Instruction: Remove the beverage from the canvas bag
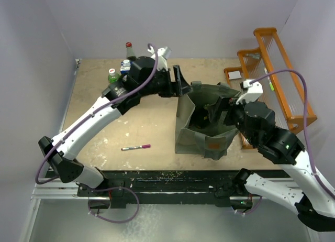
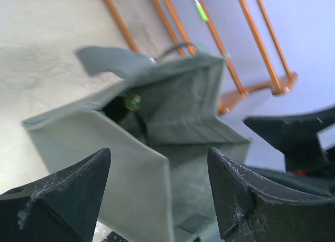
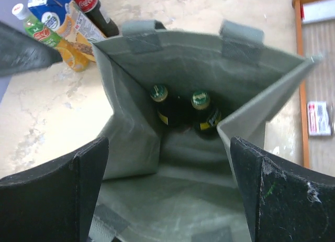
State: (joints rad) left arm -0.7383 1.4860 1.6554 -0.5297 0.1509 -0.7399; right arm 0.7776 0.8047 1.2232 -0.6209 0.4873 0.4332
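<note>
The grey-green canvas bag (image 1: 204, 128) stands open right of the table's middle. In the right wrist view, two dark bottles with green caps, one (image 3: 159, 94) beside the other (image 3: 202, 102), stand upright inside the bag (image 3: 172, 53). My right gripper (image 3: 167, 189) is open and empty above the bag's mouth; in the top view it (image 1: 224, 110) is at the bag's right rim. My left gripper (image 1: 183, 85) is open and empty at the bag's far left corner. In the left wrist view it (image 2: 159, 184) is beside the bag (image 2: 178, 116), and one bottle cap (image 2: 133, 101) peeks out.
A cola bottle (image 1: 129, 49), a white-capped bottle (image 1: 113, 74) and a blue carton (image 1: 125, 67) stand at the back left. A pink pen (image 1: 135, 147) lies near the front. The orange wooden rack (image 1: 272, 69) lies at the right edge.
</note>
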